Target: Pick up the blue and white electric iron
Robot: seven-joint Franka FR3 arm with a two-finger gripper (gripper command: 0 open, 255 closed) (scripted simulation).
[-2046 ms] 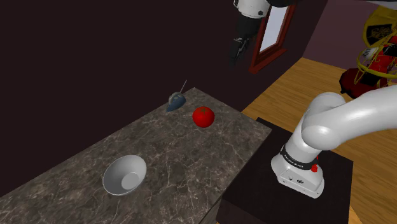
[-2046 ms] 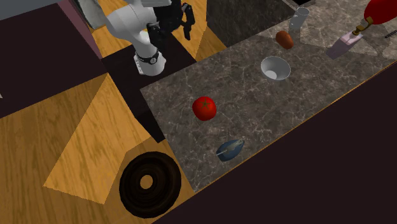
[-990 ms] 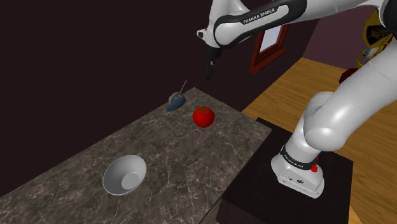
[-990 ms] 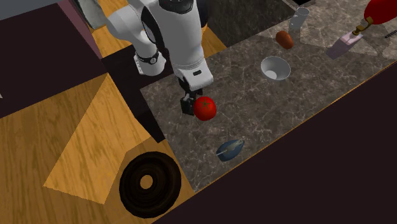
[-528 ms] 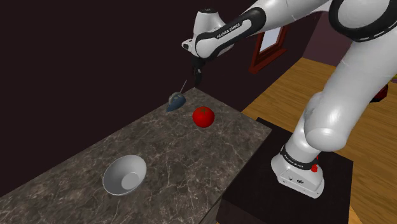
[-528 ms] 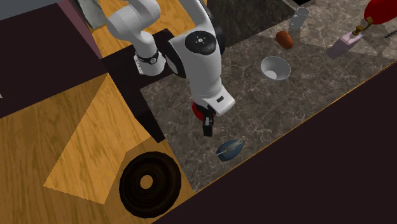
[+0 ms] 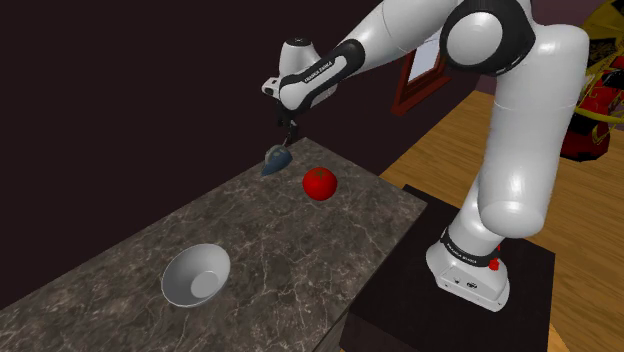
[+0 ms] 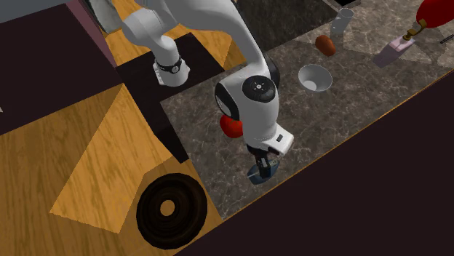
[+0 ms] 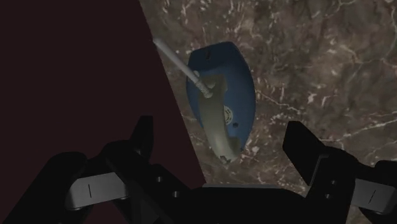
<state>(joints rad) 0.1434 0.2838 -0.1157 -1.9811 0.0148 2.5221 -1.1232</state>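
The iron point(image 9: 224, 102) is blue with a pale grey handle and a thin cord stub. It lies on the dark marble counter point(image 7: 270, 250) close to the far edge by the dark wall. In the shoulder view the iron point(image 7: 276, 157) sits at the counter's far end, and my gripper point(image 7: 288, 131) hangs just above it. In the second exterior view the iron point(image 8: 260, 172) is partly covered by my gripper point(image 8: 263, 158). The wrist view has my gripper point(image 9: 222, 149) open, fingers spread wide, with the iron below and between them, untouched.
A red tomato point(image 7: 319, 183) sits on the counter just beside the iron. A white bowl point(image 7: 195, 276) lies toward the near end. In the second exterior view a cup point(image 8: 340, 22), a brown item point(image 8: 325, 45) and a bottle point(image 8: 395, 49) stand far off. A dark ring point(image 8: 172, 209) lies on the wooden floor.
My arm has swung from high near the window across and down over the counter, past the tomato, until the gripper hangs over the iron. Nothing on the counter has moved.
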